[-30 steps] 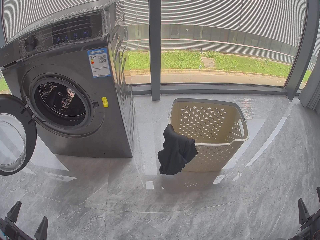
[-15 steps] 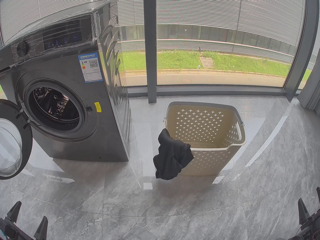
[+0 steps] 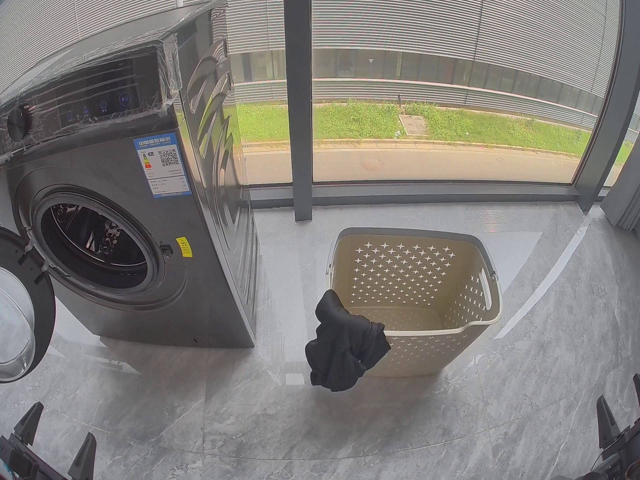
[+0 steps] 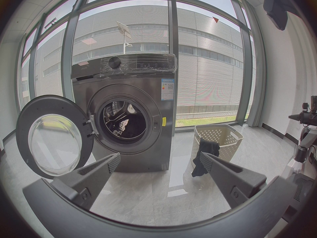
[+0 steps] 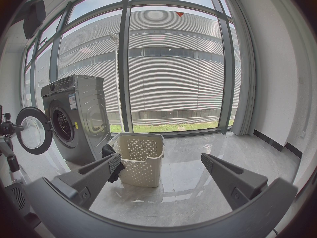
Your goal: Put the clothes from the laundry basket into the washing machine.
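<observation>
A cream laundry basket (image 3: 427,255) stands on the floor, with a black garment (image 3: 345,348) draped over its near left corner. The grey washing machine (image 3: 167,248) stands to its left, its round door (image 3: 20,305) swung open and no laundry visible in the drum (image 3: 97,241). My left gripper (image 3: 57,438) is open at the lower left, well short of the machine. My right gripper (image 3: 617,415) is open at the lower right, away from the basket. The left wrist view shows the machine (image 4: 132,116), basket (image 4: 221,136), garment (image 4: 204,156) and open gripper (image 4: 160,161). The right wrist view shows the basket (image 5: 142,149) beyond the open gripper (image 5: 160,162).
Grey marble floor (image 3: 333,428) lies open between me and the basket. A tall window with a dark post (image 3: 298,95) runs behind the machine and basket. A curtain (image 3: 623,201) hangs at the far right.
The whole head view has shifted: the machine and basket now sit lower and larger in the picture, so the camera has moved closer. Both grippers hold the same place in view.
</observation>
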You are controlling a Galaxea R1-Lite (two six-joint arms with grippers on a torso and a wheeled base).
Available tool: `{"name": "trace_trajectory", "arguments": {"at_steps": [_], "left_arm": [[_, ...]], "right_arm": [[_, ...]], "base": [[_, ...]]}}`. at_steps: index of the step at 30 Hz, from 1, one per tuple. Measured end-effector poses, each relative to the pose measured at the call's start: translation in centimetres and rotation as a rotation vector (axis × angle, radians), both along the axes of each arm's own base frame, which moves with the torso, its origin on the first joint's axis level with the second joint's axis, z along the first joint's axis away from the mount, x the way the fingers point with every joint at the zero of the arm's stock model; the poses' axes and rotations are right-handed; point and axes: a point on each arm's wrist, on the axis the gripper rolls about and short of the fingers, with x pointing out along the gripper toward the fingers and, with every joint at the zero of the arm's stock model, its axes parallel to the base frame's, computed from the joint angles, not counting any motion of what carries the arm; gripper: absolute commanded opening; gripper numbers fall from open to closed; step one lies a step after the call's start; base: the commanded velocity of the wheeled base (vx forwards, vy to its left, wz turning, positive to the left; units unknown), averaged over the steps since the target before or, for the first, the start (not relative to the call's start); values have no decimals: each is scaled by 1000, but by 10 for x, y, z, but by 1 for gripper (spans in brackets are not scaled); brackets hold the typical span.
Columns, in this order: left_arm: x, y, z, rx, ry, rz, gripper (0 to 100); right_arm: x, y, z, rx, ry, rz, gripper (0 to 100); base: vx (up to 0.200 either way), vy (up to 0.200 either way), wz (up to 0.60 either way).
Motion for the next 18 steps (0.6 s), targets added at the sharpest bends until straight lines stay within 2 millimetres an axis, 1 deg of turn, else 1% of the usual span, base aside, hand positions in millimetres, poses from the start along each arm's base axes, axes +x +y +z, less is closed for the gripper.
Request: {"name": "trace_trajectory", "arguments": {"at_steps": [6,8,10,14,16,18], "left_arm": [[0,0,0,1,0,0,100],[0,0,0,1,0,0,100],[0,0,0,1,0,0,100],[0,0,0,1,0,0,100],[0,0,0,1,0,0,100],[0,0,0,1,0,0,100]], "right_arm": [[0,0,4,1,-31,13,100],[-3,0,12,1,-71,21,100],[-8,1,26,-1,-119,48,100],[-13,2,53,4,-132,170,100],[-9,3,60,13,-99,232,100],[-1,4,64,25,-36,302,100]], "base": [[0,0,0],[0,0,0],[0,0,0],[200,0,0],[200,0,0],[0,0,0]]}}
